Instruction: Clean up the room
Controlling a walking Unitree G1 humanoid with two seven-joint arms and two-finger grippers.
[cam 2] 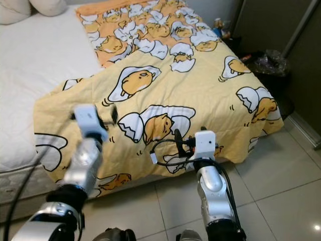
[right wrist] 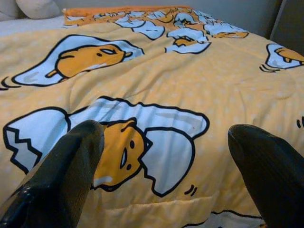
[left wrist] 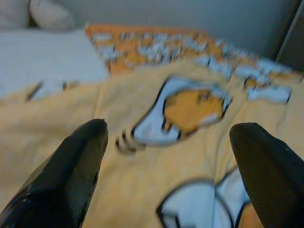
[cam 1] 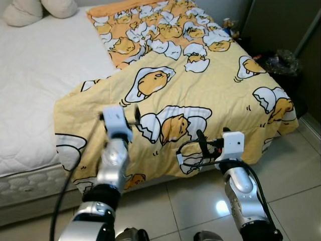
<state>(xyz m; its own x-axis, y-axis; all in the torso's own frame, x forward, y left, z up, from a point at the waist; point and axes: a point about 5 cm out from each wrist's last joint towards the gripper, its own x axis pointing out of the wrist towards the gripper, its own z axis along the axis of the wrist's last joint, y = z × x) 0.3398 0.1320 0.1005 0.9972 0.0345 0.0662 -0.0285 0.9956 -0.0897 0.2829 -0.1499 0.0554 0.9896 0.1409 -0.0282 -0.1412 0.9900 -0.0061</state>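
Note:
A yellow blanket (cam 1: 200,95) printed with egg cartoons lies along the right side of the bed. Its far end is turned back and shows an orange side (cam 1: 145,30). The near edge hangs over the bed's foot. My left gripper (cam 1: 134,114) is raised over the blanket's left part, open, with nothing between its fingers (left wrist: 76,161). My right gripper (cam 1: 203,145) is open and empty too, low at the blanket's near edge, pointing at an egg print (right wrist: 128,142).
Bare white mattress (cam 1: 40,75) lies left of the blanket, with pillows (cam 1: 40,10) at the head. A dark bag (cam 1: 281,63) sits by a dark cabinet to the right of the bed. Glossy tiled floor (cam 1: 291,170) runs along the foot.

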